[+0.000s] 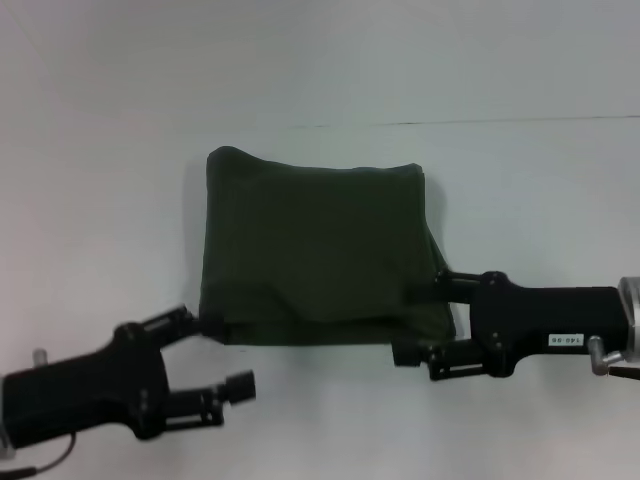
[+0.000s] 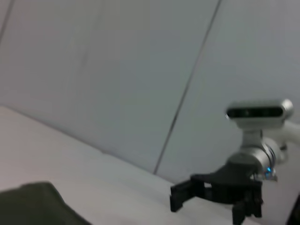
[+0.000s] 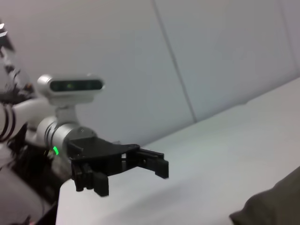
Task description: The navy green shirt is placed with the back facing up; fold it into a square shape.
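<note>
The navy green shirt (image 1: 318, 248) lies folded into a near-square block in the middle of the white table. A corner of it shows in the left wrist view (image 2: 37, 206) and in the right wrist view (image 3: 276, 206). My left gripper (image 1: 213, 352) is open and empty, just off the shirt's front left corner; it also shows in the right wrist view (image 3: 125, 174). My right gripper (image 1: 425, 320) is open at the shirt's front right corner, one finger by the right edge, the other below the front edge. It also shows in the left wrist view (image 2: 211, 205).
The white table (image 1: 100, 200) runs all round the shirt. A grey wall (image 1: 320, 50) stands behind its far edge. Both black arms reach in from the front corners.
</note>
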`<action>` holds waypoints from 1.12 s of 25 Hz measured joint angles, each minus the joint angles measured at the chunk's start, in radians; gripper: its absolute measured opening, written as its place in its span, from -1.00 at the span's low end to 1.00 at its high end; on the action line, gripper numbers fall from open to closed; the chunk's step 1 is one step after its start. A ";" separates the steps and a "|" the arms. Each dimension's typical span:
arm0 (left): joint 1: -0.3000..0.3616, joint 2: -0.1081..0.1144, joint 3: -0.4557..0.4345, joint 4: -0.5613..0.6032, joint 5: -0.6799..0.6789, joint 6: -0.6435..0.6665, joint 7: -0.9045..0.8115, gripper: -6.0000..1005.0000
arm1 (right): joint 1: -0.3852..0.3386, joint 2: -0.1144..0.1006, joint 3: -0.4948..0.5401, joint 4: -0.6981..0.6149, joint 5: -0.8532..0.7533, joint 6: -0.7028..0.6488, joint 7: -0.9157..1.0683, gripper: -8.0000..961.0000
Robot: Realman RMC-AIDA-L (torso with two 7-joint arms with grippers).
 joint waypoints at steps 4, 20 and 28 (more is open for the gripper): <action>-0.012 0.001 0.014 -0.019 0.045 0.002 0.004 0.87 | 0.011 -0.002 -0.033 -0.003 -0.018 0.000 0.000 0.94; -0.026 0.002 0.044 -0.032 0.045 0.007 -0.020 0.86 | 0.002 -0.011 -0.060 -0.001 -0.023 -0.003 0.000 0.93; -0.030 0.002 0.045 -0.060 0.053 0.003 -0.023 0.86 | 0.004 -0.004 -0.062 0.003 -0.055 0.002 0.000 0.93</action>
